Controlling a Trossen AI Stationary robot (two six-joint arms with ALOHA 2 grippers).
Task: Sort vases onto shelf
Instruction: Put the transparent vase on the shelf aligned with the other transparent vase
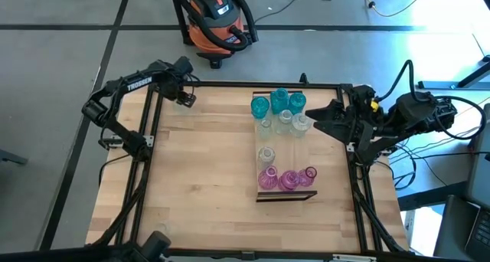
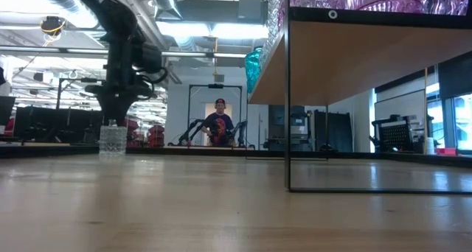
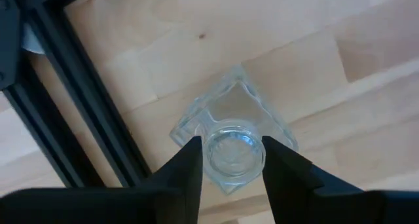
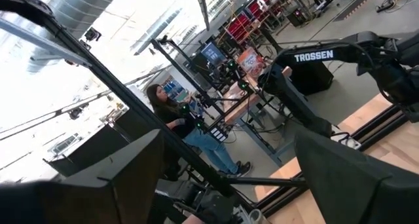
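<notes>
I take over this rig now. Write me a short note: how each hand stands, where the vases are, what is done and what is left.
Left hand: over the table's far left corner, fingers on both sides of a clear vase standing on the table, closing on it.
Right hand: open, empty, beside the shelf, near the far vases.
Done: blue vases, clear vases and pink vases stand grouped on the shelf.
Left: carry the clear vase to the shelf's clear group.

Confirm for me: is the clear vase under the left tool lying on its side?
No. The clear vase stands upright on the tabletop, its round mouth facing up between the left tool's fingers.
</notes>
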